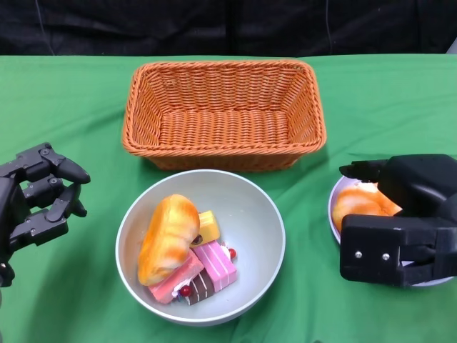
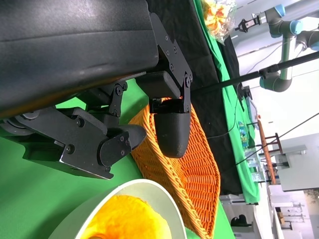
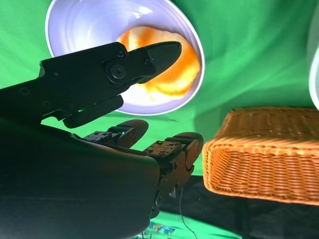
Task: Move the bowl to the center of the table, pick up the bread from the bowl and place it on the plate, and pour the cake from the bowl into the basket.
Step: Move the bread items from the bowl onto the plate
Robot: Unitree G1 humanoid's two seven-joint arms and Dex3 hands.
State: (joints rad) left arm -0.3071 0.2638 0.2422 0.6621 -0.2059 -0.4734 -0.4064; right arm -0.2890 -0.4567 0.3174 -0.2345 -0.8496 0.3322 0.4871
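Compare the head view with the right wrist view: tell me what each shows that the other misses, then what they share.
Only the head view shows the left hand, nearly closed beside the bowl, and the bowl's bread and cake pieces. Only the right wrist view shows the right hand with its fingers apart, holding nothing, and the basket's outer side wall. Both show the basket, the plate with a bread on it, the right hand and the green cloth.
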